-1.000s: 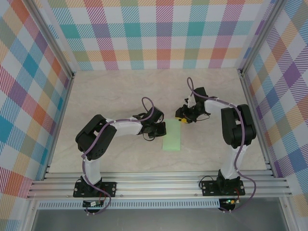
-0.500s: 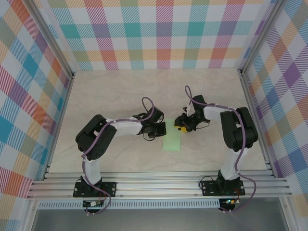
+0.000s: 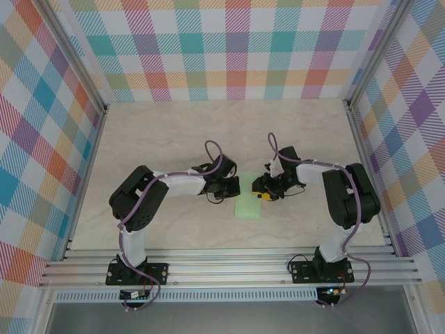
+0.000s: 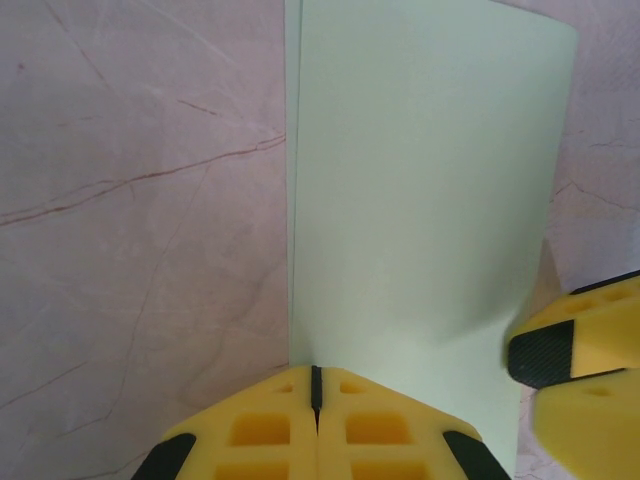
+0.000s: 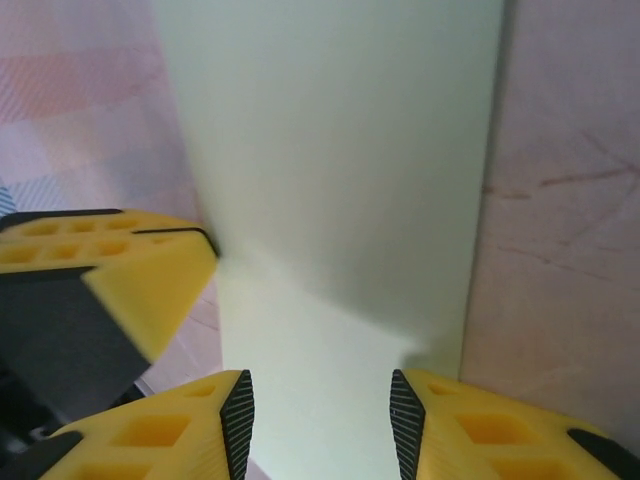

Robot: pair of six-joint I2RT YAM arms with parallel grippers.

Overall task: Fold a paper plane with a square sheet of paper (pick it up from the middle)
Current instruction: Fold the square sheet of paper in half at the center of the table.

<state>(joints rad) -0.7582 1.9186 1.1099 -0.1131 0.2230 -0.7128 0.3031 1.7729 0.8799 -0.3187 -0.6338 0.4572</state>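
Note:
The square sheet of paper [image 3: 249, 203] is pale mint green and lies flat on the table, folded into a narrow rectangle; no paper plane shape is in view. My left gripper [image 3: 232, 186] is shut, and its joined yellow tips [image 4: 316, 376] rest on the paper [image 4: 420, 200] at its left edge, near the middle of its length. My right gripper [image 3: 263, 192] is open and hangs low over the paper's middle from the right. The paper [image 5: 340, 170] runs between its fingers [image 5: 320, 400], which are not closed on it. The left gripper's yellow finger [image 5: 120, 270] sits close by on the opposite side.
The marbled beige tabletop [image 3: 174, 132] stretches bare around the paper. Plaid walls [image 3: 222, 49] and aluminium rails [image 3: 229, 268] enclose the space on all sides. Both arm bases stand at the near rail.
My right gripper has come nearer and down to the paper's middle, and its jaws have widened a little. The left gripper and the paper have stayed put.

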